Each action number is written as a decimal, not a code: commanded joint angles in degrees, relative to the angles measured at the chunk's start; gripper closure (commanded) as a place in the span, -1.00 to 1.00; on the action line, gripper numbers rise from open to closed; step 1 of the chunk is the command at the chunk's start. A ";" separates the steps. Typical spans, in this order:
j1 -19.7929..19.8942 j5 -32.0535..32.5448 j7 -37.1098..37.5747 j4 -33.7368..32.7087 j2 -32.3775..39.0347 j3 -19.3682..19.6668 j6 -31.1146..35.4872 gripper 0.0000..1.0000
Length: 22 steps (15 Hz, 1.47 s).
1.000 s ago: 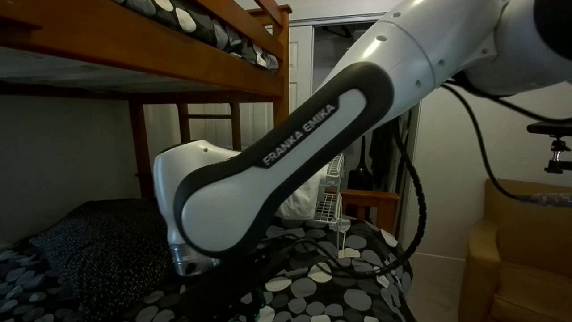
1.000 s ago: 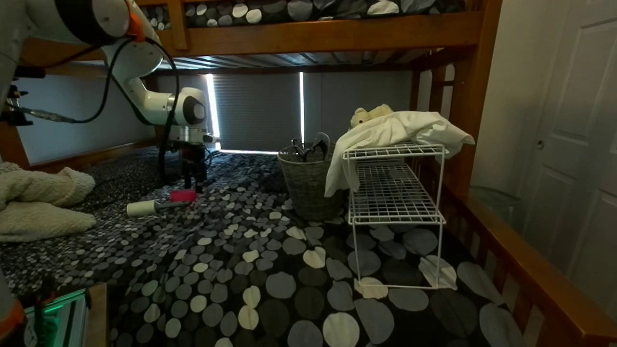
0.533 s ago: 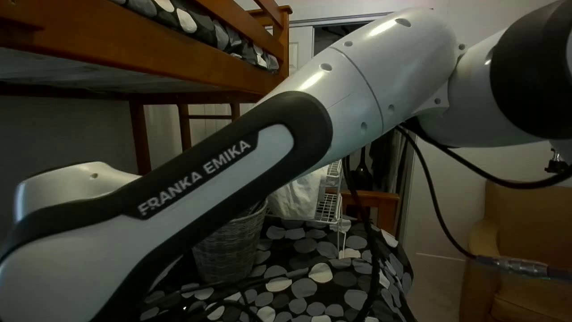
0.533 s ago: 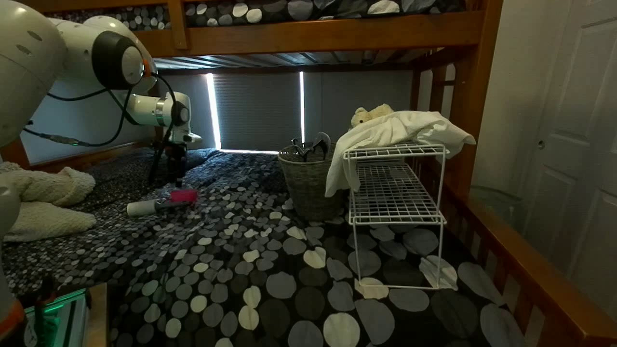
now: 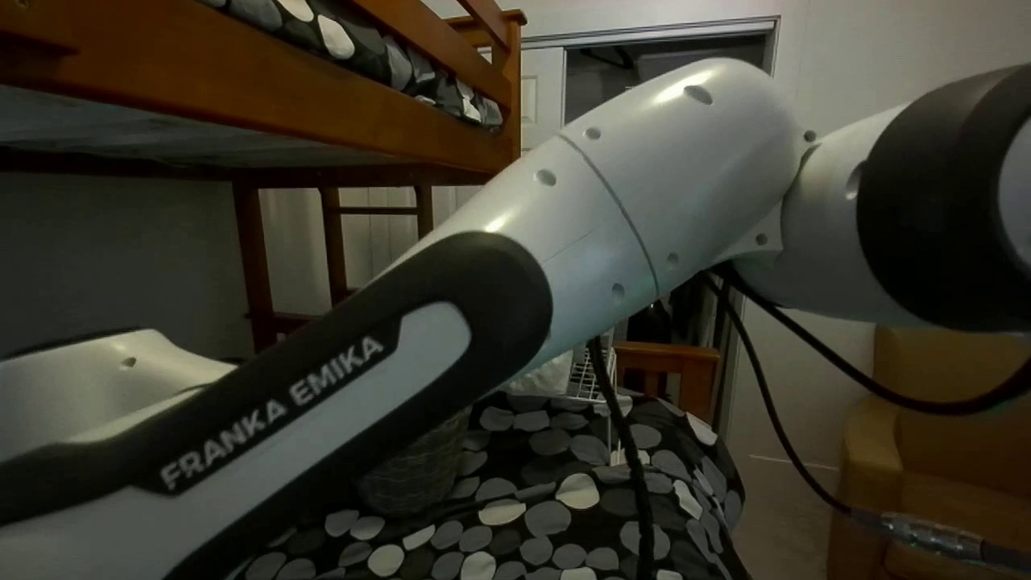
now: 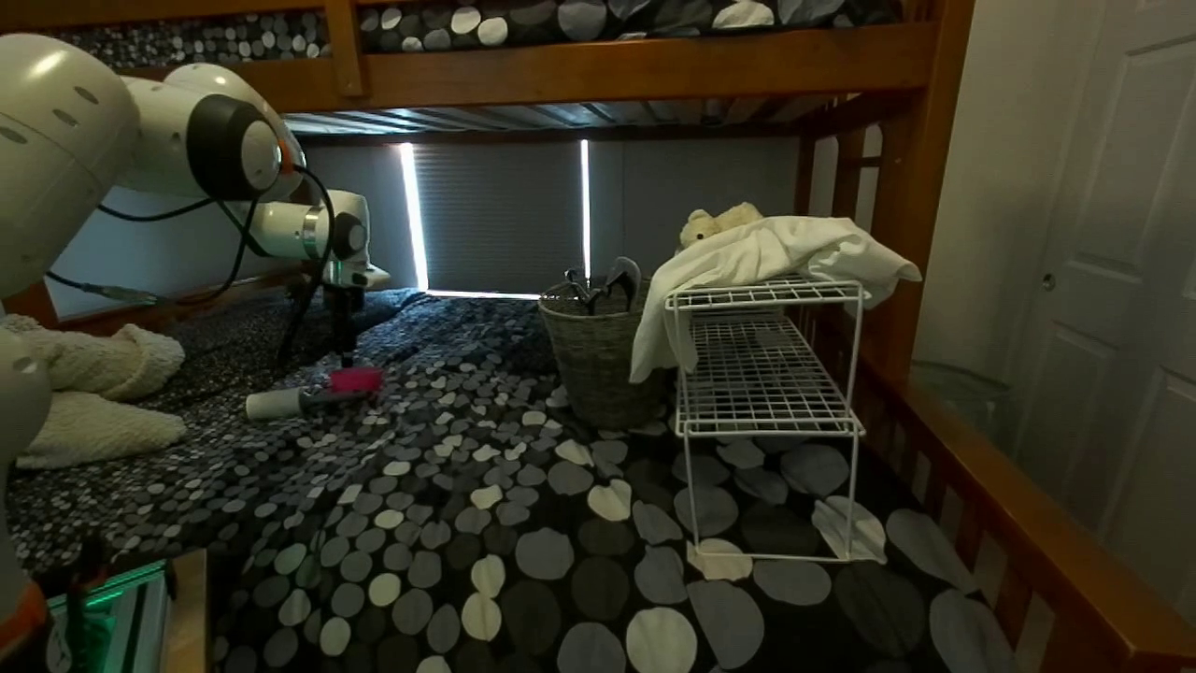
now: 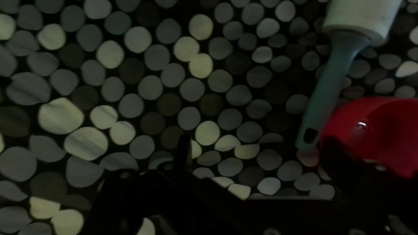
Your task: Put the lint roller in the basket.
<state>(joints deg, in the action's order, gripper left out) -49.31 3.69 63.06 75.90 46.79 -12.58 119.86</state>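
The lint roller lies on the spotted bedspread, with a white roll and grey-green handle. It shows in an exterior view [image 6: 291, 403] and at the upper right of the wrist view [image 7: 338, 65]. My gripper [image 6: 344, 355] points down just behind the handle end and a pink-red object. In the wrist view my gripper [image 7: 261, 151] is open, with only bedspread between its fingers; the handle end is just beyond the right finger. The round grey woven basket [image 6: 598, 360] stands upright to the right, holding dark items. My arm hides most of the basket [image 5: 415, 475] in an exterior view.
The pink-red object [image 6: 355, 379] lies against the handle and also shows in the wrist view [image 7: 375, 127]. A white wire rack [image 6: 768, 425] with a white cloth [image 6: 766, 252] and teddy bear [image 6: 719, 222] stands beside the basket. A cream fleece [image 6: 93, 393] lies left. The bunk rail [image 6: 635, 75] runs overhead.
My arm has swung toward the left in one exterior view, with the gripper staying at about the same height. The gripper is now well away from where it was a second ago. The lint roller and basket have not moved.
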 commanded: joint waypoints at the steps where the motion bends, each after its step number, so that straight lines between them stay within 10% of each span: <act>1: -4.30 -2.40 7.29 -9.21 9.46 3.22 5.12 -1.00; 22: -9.14 -2.17 9.20 -30.63 21.66 0.50 -11.91 -1.00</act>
<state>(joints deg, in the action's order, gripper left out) -57.19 1.10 69.44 48.88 64.82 -13.16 108.32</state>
